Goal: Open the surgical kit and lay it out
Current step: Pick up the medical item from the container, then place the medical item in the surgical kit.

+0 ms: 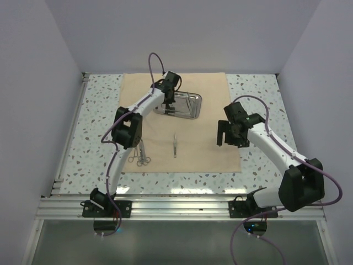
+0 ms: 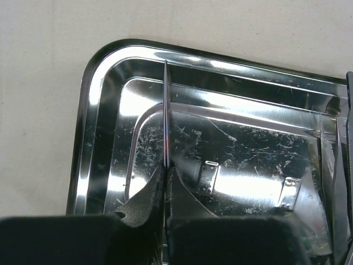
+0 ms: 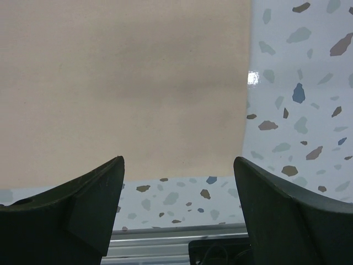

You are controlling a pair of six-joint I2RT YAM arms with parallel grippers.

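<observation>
The beige cloth wrap point(image 1: 204, 154) was seen fully spread on the speckled table point(image 1: 259, 94). Near its lower left corner, ring-handled scissor-like instruments point(image 1: 141, 157) had been laid side by side.

Further up the cloth, the left gripper point(image 1: 169, 104) was lowered into the left part of the steel tray point(image 1: 190, 107). In the wrist view its jaws were pressed together on a thin steel instrument point(image 2: 165, 121), seen edge-on, with the tip pointing toward the tray's far rim. What kind of instrument it was could not be told. A second instrument point(image 2: 346, 165) was glimpsed at the tray's right end.

At the middle of the cloth a slim straight instrument point(image 1: 175, 144) was laid out alone.

The right gripper point(image 1: 228, 134) was held above the cloth's right edge, its jaws spread wide and nothing between them.

The step in hand was judged to be the placing of the pinched instrument in the tray. It would best be kept low until the jaws were opened, since so narrow a piece might swivel in the pads. It should then be let go there, clear of the second instrument.
</observation>
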